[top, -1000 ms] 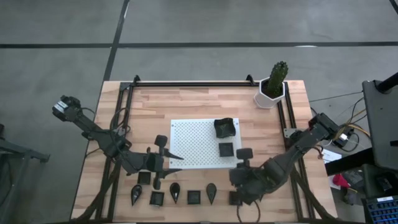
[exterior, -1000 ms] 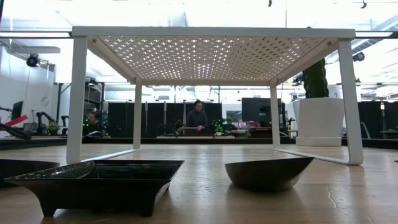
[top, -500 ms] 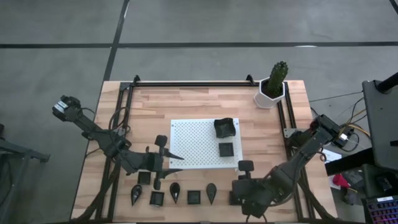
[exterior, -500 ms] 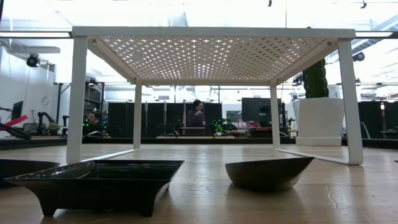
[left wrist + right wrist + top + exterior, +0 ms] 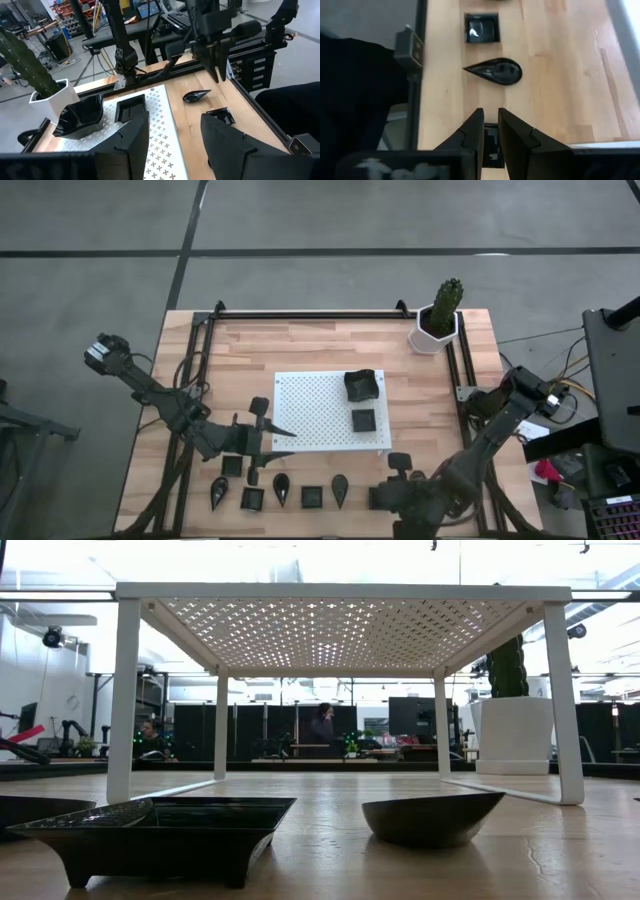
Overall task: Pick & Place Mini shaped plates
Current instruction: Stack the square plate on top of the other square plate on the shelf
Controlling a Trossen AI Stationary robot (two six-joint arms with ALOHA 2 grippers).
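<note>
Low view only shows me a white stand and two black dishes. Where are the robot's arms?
Observer: Above your picture. The right gripper hangs over a square plate at the table's near edge.
Operator: And the other one?
Observer: The left gripper is by the left edge of the white board, jaws open and empty.
Operator: Is anything on top of that board?
Observer: Two black dishes, a larger dish and a small square dish.
</note>
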